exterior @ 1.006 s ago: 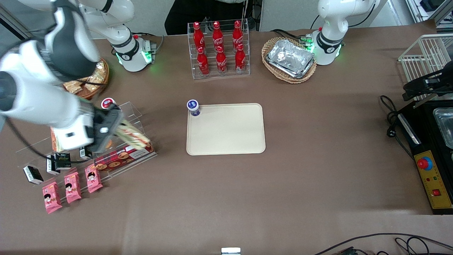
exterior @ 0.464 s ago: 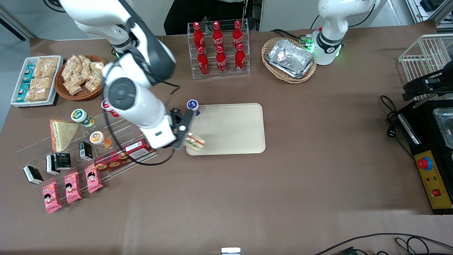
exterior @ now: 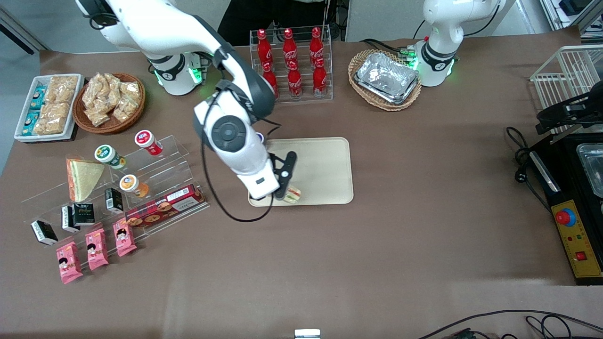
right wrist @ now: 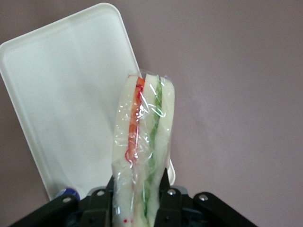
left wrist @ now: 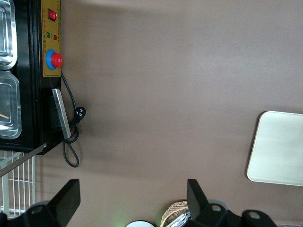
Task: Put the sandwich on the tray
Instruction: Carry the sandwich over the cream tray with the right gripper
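My right gripper (exterior: 288, 190) hangs over the near edge of the cream tray (exterior: 320, 165), shut on a clear-wrapped sandwich (exterior: 293, 193). In the right wrist view the sandwich (right wrist: 142, 142) stands on edge between the gripper (right wrist: 139, 189), its red and green filling facing the camera, and the tray (right wrist: 66, 94) lies below it. A second sandwich (exterior: 83, 176) rests on the clear acrylic shelf (exterior: 165, 162) toward the working arm's end of the table. The tray's edge (left wrist: 279, 149) also shows in the left wrist view.
A purple-capped bottle (exterior: 259, 137) stands at the tray's corner, mostly hidden by the arm. A rack of red cola bottles (exterior: 291, 63) and a basket of foil trays (exterior: 385, 79) lie farther from the camera. Snack packets (exterior: 96, 247) lie nearer, by the shelf.
The arm has carried the sandwich from the acrylic shelf across the table to above the tray's near edge. The shelf, snack basket and white snack tray are now uncovered.
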You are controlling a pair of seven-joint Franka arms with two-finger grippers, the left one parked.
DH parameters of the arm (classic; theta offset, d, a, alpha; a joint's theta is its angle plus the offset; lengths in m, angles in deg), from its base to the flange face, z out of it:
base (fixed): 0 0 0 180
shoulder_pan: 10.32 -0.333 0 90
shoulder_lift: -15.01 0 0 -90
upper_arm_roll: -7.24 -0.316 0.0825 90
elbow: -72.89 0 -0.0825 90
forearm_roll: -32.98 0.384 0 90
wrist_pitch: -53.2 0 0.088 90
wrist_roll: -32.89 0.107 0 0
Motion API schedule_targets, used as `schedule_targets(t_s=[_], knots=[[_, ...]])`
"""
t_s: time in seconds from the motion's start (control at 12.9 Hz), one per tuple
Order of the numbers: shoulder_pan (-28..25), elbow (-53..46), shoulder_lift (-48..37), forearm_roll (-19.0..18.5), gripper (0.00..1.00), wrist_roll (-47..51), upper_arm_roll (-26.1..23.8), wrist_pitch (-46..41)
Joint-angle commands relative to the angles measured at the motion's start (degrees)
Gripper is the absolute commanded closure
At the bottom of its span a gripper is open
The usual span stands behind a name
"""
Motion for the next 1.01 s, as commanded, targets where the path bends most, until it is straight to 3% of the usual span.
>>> schedule_targets(t_s=[0.0, 0.23, 0.46, 0.7, 0.93], knots=[[-3.03, -0.73, 3.20, -1.15, 0.68, 1.19, 0.87, 3.87], [-6.38, -0.73, 6.09, -7.45, 0.68, 1.10, 0.78, 8.36], [-8.93, -0.29, 8.56, -8.62, 0.68, 1.19, 0.87, 11.43], [-10.69, 0.41, 10.41, -15.28, 0.68, 1.36, 0.87, 11.97], [-10.69, 1.11, 10.93, -15.65, 0.65, 1.37, 0.87, 12.32]])
